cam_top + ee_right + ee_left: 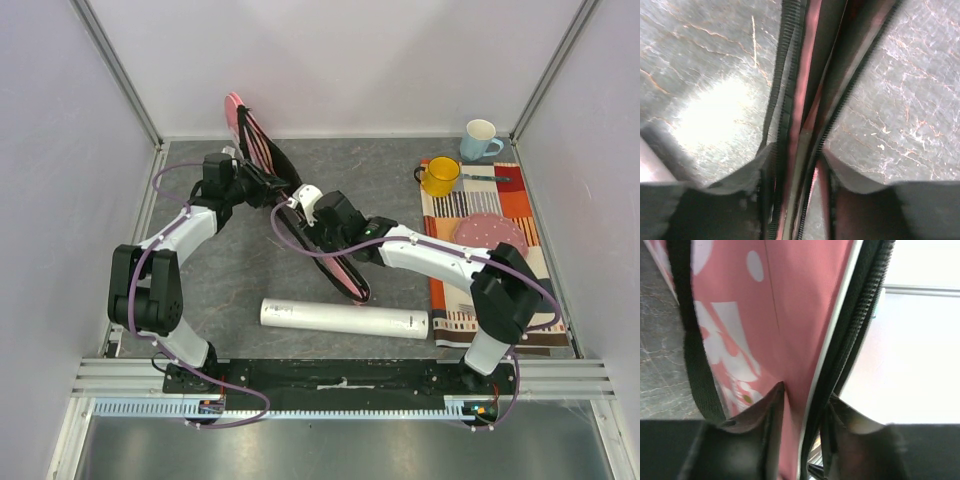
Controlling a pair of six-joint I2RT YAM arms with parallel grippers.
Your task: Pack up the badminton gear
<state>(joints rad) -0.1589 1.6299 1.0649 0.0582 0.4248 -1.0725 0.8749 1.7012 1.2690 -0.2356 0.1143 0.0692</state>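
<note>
Bag: pink fabric racket bag [250, 135] with white print and black zip edging, stood on edge, running from the far-left part of the grey stone-look worktop [250, 270] down toward the middle.
Left hand: left hand [806, 391] opening around the bag's rim, pink cloth and zip tape between both fingers, near the bag's middle.
Right hand: right hand [799, 149] clamped over the zip edges further along, near the bag's middle, close beside the left one.
Tube: long white tube [345, 318] lying flat along the near edge, just beside the bag's low end, outside the bag.
Rackets and shuttlecocks: not in view; impossible to tell whether already inside.
Bystanders: striped orange cloth [500, 200] by the right edge, yellow cup [440, 177] on it, pale blue cup [480, 140] at the far-right corner; no part of the job.
Likely step: holding the bag upright to work the zip or mouth.
Risk, slip: thin cloth sliding out of either hand, then the bag flopping flat.
Risk, strain: pulling apart along the zip, overloading the seam.
Risk, tube: low end of the bag swinging into the tube and rolling it off the near edge.
Risk, arms: wrists so close that a small turn could knock them together.
</note>
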